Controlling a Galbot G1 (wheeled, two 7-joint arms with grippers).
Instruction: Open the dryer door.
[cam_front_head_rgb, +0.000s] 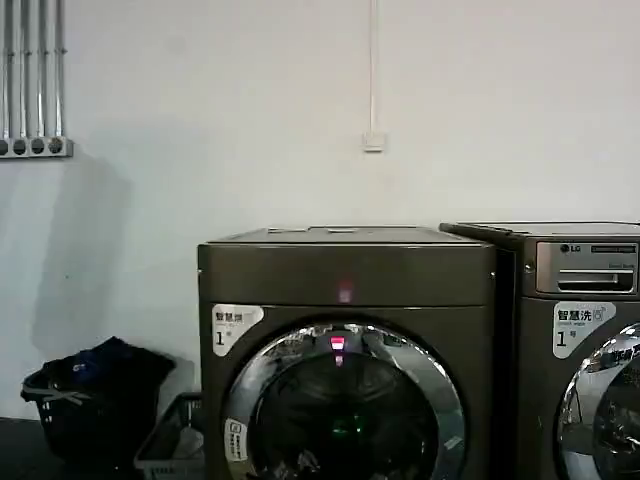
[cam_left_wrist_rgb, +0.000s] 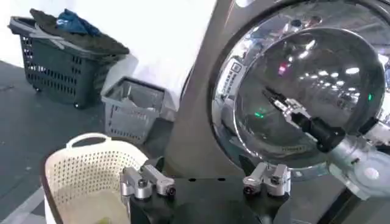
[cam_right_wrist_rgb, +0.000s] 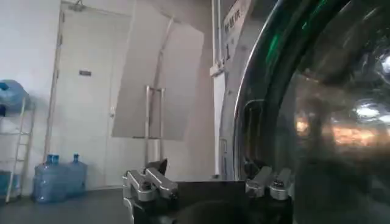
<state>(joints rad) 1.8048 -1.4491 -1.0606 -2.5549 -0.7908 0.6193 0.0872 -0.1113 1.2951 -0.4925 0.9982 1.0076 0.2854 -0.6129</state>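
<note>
The dryer (cam_front_head_rgb: 345, 270) is the plain dark grey-brown machine in the middle of the head view. Its door (cam_front_head_rgb: 345, 410) is round, with a wide chrome ring and dark glass, and the glass bulges out from the front. In the left wrist view the door (cam_left_wrist_rgb: 317, 67) is shut, and my right gripper (cam_left_wrist_rgb: 279, 102) reaches across the glass. Seen from the right wrist, that gripper (cam_right_wrist_rgb: 207, 175) is open, one finger close to the chrome ring (cam_right_wrist_rgb: 247, 122) at the door's edge. My left gripper (cam_left_wrist_rgb: 208, 182) hangs open, low in front of the dryer, holding nothing.
The LG machine (cam_front_head_rgb: 585, 340) stands immediately right of the dryer. On the floor to the left are a dark basket of clothes (cam_left_wrist_rgb: 61, 61), a grey basket (cam_left_wrist_rgb: 131, 109) and a cream basket (cam_left_wrist_rgb: 85, 176). Water bottles (cam_right_wrist_rgb: 58, 179) stand by a far wall.
</note>
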